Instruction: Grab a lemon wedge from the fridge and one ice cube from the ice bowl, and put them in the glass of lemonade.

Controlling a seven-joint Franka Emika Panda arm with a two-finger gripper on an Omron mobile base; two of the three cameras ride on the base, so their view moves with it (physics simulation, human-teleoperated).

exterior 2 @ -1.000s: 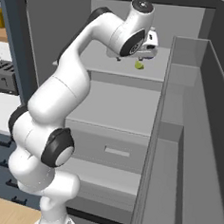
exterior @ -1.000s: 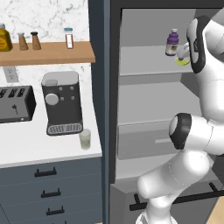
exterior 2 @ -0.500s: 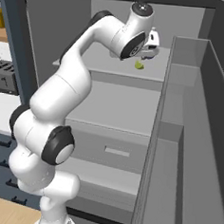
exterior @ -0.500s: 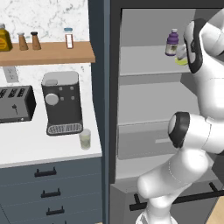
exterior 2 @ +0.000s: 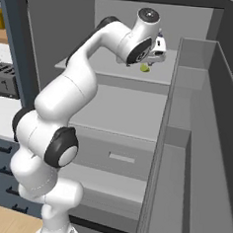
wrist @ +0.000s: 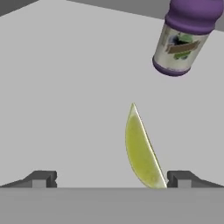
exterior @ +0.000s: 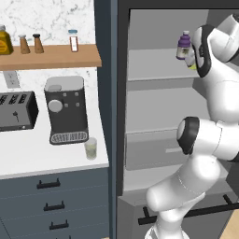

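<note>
The fridge (exterior: 154, 100) stands open, its pale shelves (exterior 2: 119, 109) in view. A small yellow-green lemon wedge (wrist: 142, 151) lies on the upper shelf; I also see the lemon wedge (exterior 2: 145, 68) just under my hand, and as a yellowish sliver (exterior: 192, 66) beside the arm. My gripper (wrist: 113, 179) is open above the shelf, with the wedge close to its right fingertip (wrist: 181, 178) and nothing between the fingers. The gripper (exterior 2: 151, 59) hangs right over the wedge. The glass of lemonade (exterior: 90, 148) stands on the counter by the coffee machine. The ice bowl and ice cube are out of view.
A purple bottle (wrist: 186, 37) stands on the same shelf just behind the wedge, the bottle (exterior: 184, 45) next to my arm. The open fridge door (exterior 2: 195, 144) with its bins is on the right. A coffee machine (exterior: 66, 109), a toaster (exterior: 16, 111) and a spice shelf (exterior: 51, 56) are on the left.
The upper arm has edged slightly toward the shelf. The wedge and bottle have not moved, and the gripper stays open.
</note>
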